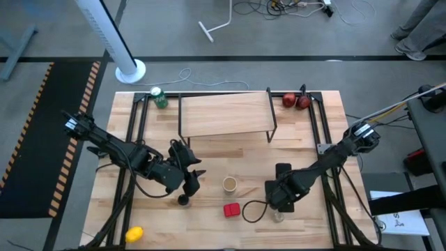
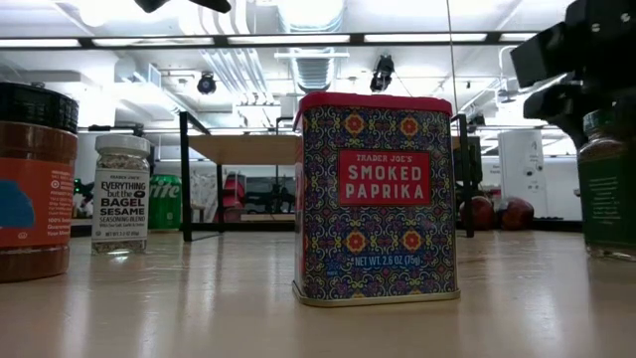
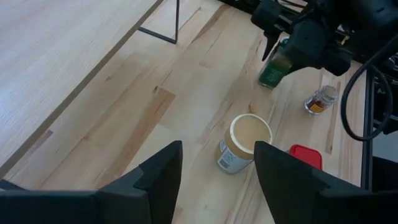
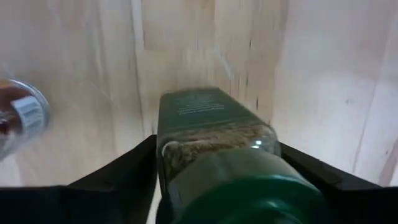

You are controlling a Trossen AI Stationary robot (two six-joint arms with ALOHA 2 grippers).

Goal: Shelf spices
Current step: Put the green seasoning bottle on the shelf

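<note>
Wooden table: right gripper clamps the green-capped jar at its rigid, probably slippery glass shoulders; left gripper hangs open.

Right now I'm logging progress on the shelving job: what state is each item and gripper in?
Shelf: top bare, no spices on it.
Green-capped jar: between the right gripper fingers, gripped.
Left gripper: open, holding nothing.
Tan tub: upright, lid on.
Smoked paprika tin: upright, closed.
Everything bagel jar: upright, capped.

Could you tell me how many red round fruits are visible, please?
2: one red round fruit and its neighbour, side by side at the wooden table's back right corner.
</note>
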